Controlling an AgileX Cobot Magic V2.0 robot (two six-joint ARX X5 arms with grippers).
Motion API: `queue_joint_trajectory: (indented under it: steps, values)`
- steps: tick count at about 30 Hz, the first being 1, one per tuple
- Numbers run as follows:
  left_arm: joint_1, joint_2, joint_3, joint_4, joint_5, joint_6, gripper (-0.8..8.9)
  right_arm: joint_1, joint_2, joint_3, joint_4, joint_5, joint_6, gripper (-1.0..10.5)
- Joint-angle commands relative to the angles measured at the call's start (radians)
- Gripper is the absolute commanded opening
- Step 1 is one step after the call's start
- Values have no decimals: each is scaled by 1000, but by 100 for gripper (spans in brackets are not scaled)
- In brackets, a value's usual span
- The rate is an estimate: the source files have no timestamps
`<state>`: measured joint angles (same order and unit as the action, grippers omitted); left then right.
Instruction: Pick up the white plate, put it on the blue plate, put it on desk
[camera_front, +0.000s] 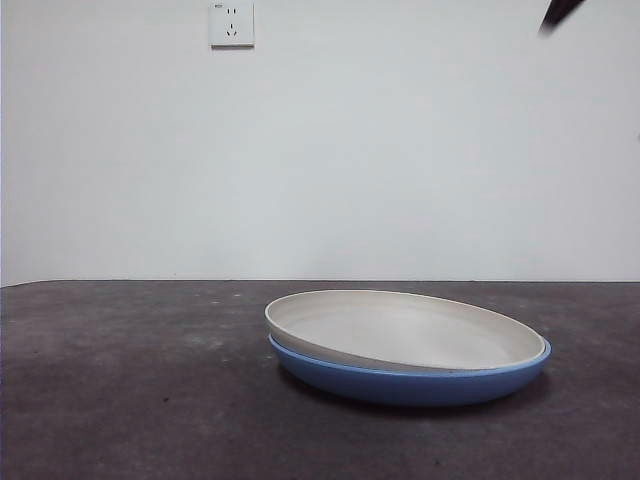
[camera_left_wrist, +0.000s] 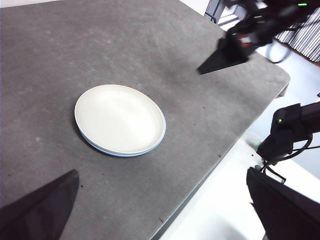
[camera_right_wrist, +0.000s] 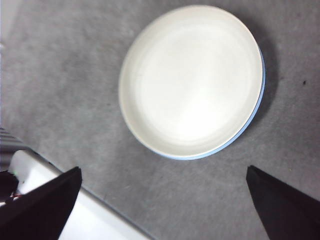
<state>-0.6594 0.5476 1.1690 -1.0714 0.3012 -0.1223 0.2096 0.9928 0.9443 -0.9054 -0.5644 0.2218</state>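
The round, matte cream-white plate (camera_front: 405, 330) is lying nested inside the glossy round blue plate (camera_front: 410, 384), shifted slightly so a sliver of blue rim is showing on one side, and both are sitting on the dark grey mottled desk (camera_front: 120, 380). The left gripper (camera_left_wrist: 165, 210) is hanging well above the stacked plates, jaws spread wide and empty. The right gripper (camera_right_wrist: 162, 205) is hovering high over the same stack, its jaws also parted, gripping nothing.

white plate (camera_front: 400, 330): cream off-white, plain | blue plate (camera_front: 420, 383): medium blue, plain | counter (camera_front: 120, 380): dark grey, faintly mottled | wall (camera_front: 400, 150): white | fingers (camera_right_wrist: 40, 210): black
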Motion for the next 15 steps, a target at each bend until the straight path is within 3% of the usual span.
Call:
queue_joint_trajectory:
  steps: [1,15]
  values:
    - [-8,3,11,14,-2,-11,595,4,124,5,56,-16,0,572]
    - [-8,2,11,14,-2,-15,594,4,607,5,301,-48,-2,572]
